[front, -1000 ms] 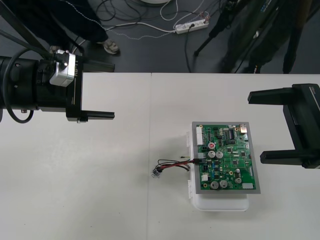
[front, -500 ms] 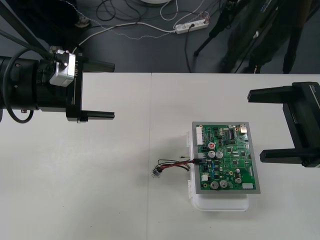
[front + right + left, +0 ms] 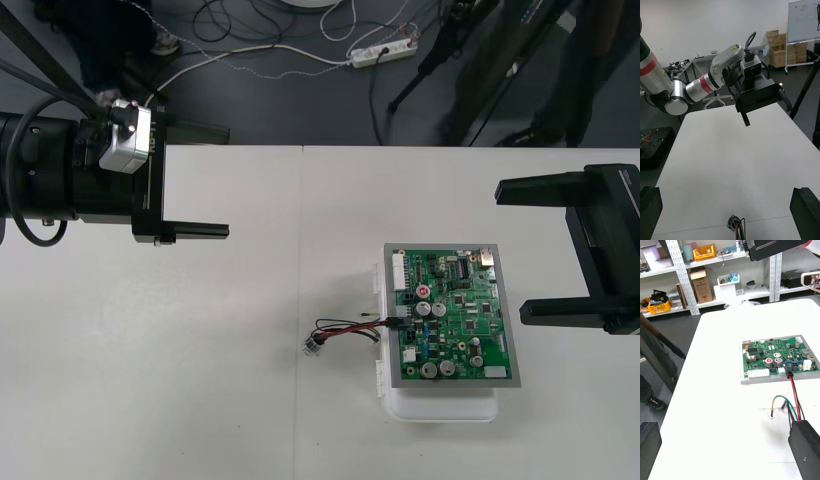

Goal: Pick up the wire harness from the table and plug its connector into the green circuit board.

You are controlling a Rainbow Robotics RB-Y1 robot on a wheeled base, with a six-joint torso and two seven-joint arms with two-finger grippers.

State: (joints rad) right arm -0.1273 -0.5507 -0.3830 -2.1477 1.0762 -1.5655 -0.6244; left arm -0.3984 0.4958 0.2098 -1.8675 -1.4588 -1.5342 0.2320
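The green circuit board (image 3: pixel 450 315) rests on its white base at the right of the table. The harness (image 3: pixel 350 328) lies just left of it. Its black plug (image 3: pixel 788 371) sits in a connector on the board's left edge, and its small square connector block (image 3: pixel 312 345) lies on the table. My left gripper (image 3: pixel 195 180) hangs open at the far left, well away from the harness. My right gripper (image 3: pixel 530 250) stands open at the right edge, beside the board with nothing between its fingers. In the right wrist view the harness wires (image 3: pixel 735 225) lie near the open right gripper (image 3: pixel 727 191).
The white table (image 3: pixel 200 380) spreads bare around the board. In the left wrist view the board (image 3: pixel 775 356) lies ahead of my open left gripper (image 3: pixel 726 427), and the wires (image 3: pixel 793 397) run to its right finger (image 3: pixel 807 450). Dark floor with cables lies beyond the far edge.
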